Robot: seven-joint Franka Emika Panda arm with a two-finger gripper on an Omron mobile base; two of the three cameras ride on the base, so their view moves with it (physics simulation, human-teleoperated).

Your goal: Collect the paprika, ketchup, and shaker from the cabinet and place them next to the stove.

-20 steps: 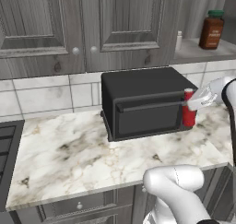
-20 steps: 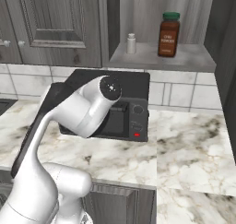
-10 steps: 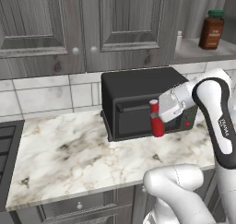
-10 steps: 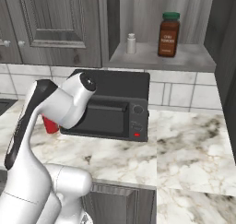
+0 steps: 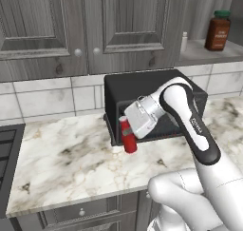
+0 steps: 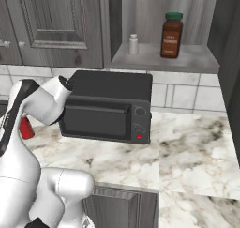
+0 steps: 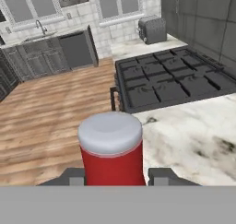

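End effector (image 5: 127, 130) around red white-capped ketchup (image 5: 127, 138)

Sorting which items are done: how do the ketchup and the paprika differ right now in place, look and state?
The ketchup is a slim bright red bottle; the paprika is a squatter reddish-brown jar with a green lid. The ketchup is clamped in the end effector over the marble counter, in front of the toaster oven; the paprika stands untouched on the cabinet shelf. The paprika stands upright; the ketchup is held tilted.
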